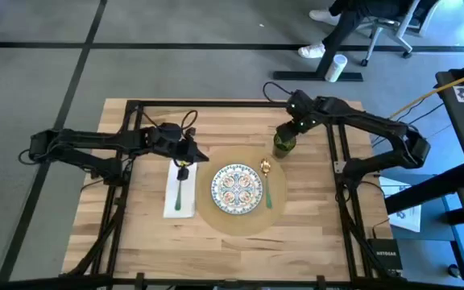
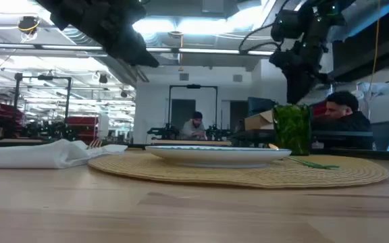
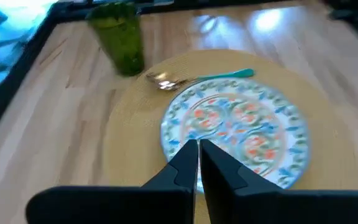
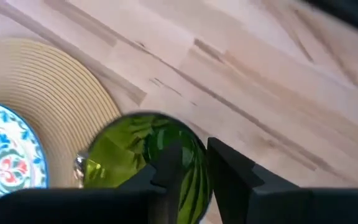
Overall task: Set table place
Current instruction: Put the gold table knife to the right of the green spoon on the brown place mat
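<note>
Placemat lies mid-table, carrying the patterned plate; spoon just right of the plate, handle running toward the near edge. Napkin with fork left of the mat. Left gripper hovers over the napkin's far end, fingers pressed together, empty. Farthest: right gripper directly above the green glass at the mat's far-right edge, one finger inside the rim, one outside, not clamping the wall. Right arm is nearer the glass.

Bright overhead lighting, glare on table, blurred wrist views
</note>
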You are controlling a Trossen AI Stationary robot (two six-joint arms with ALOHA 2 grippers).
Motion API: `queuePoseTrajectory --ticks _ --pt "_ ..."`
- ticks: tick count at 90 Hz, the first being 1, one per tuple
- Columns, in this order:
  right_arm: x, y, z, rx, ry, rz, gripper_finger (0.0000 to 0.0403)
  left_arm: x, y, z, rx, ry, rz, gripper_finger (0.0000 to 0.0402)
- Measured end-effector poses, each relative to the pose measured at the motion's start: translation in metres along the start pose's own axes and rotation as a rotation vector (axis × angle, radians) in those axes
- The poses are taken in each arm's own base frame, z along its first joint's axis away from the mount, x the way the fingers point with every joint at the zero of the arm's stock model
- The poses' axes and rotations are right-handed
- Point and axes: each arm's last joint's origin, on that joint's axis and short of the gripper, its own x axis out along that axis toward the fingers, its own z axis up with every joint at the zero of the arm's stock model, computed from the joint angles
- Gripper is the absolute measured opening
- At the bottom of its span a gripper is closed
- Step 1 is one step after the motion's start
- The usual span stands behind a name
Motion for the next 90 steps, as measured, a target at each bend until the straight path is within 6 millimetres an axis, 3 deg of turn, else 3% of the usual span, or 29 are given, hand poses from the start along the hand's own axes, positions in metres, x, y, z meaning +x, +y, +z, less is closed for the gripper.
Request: queuePoseTrajectory --ticks 16,48,66,90 --pt "-0.006 0.007 0.012 -0.059 -0.092 0.084 0.0062 -0.001 0.005 -0.003 0.030 0.057 0.171 0.0000" --pt "-0.007 0.018 0.032 -0.124 -0.274 0.215 0.0062 -0.001 0.008 -0.009 0.038 0.036 0.158 0.0000" --pt "0.026 0.036 0.035 -0.207 -0.217 0.213 0.0062 -0.005 0.012 -0.033 0.002 -0.058 0.123 0.0000" --pt "0.072 0.077 0.044 -0.337 -0.264 0.375 0.0062 -0.027 0.012 -0.036 -0.006 -0.164 0.091 0.0000"
